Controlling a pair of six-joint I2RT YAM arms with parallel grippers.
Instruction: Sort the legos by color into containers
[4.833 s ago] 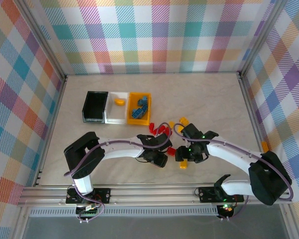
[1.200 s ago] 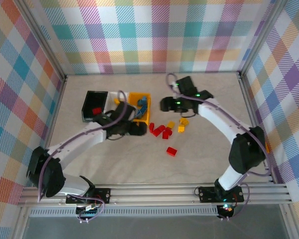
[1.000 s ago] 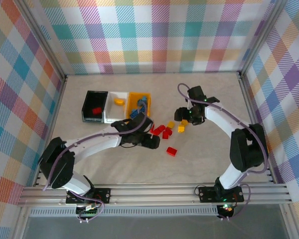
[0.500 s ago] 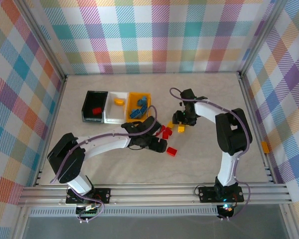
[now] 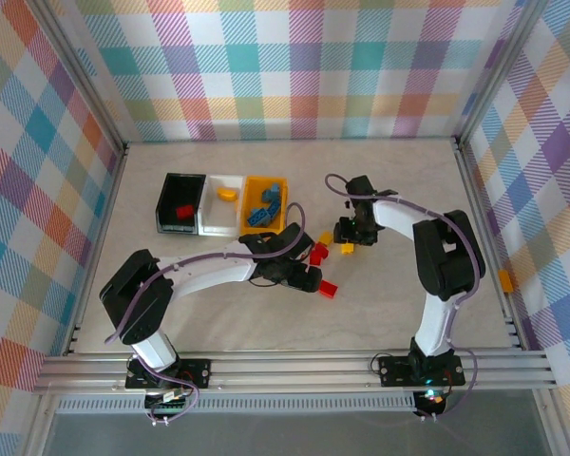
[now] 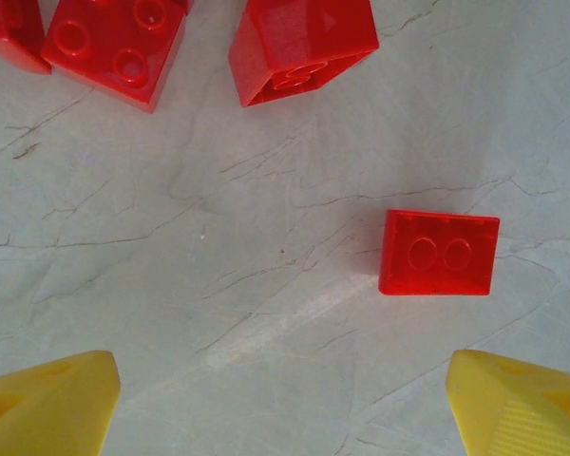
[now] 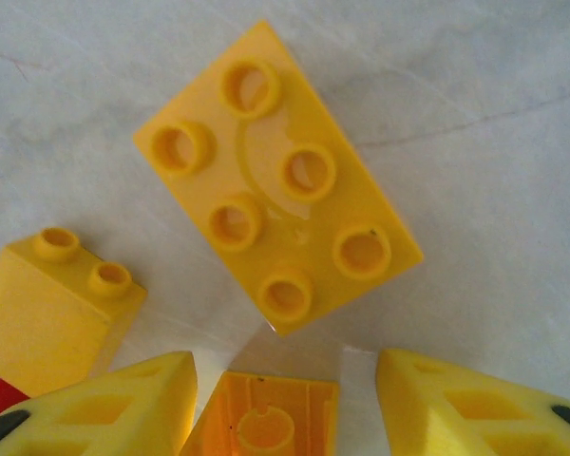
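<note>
spreading wide, the left gripper (image 6: 285,410) has its yellow fingertips (image 6: 44,407) at the two lower corners of its wrist view, with only bare table (image 6: 199,285) between them. just ahead of the jaws, nearer the finger on the right of that view, lies a lone red brick (image 6: 439,253), hollow underside up and touching neither finger. farther ahead sits a cluster of red bricks (image 6: 302,46), well apart from the lone one.

the right gripper (image 7: 283,394) has its jaws set close around a small orange-yellow brick (image 7: 261,418) that shows its hollow underside. the finger (image 7: 104,399) on the left of that wrist view is right against the brick's edge. on the other side a thin strip of table shows between brick and finger, so the jaws are not pressed onto it. just ahead lies a six-stud yellow brick (image 7: 275,176), flat and studs up. to its left is a two-stud yellow brick (image 7: 57,318), apart from it.

from above, the left gripper is just beside the lone red brick near the middle of the table, and the right gripper is over the yellow pieces a little farther back. beyond the left arm the three containers stand in a row, side against side. the black bin (image 5: 163,220) holds one red piece (image 5: 183,211), the white bin (image 5: 223,222) holds one yellow piece (image 5: 228,194), and the orange bin (image 5: 266,232) holds blue bricks (image 5: 266,201).
</note>
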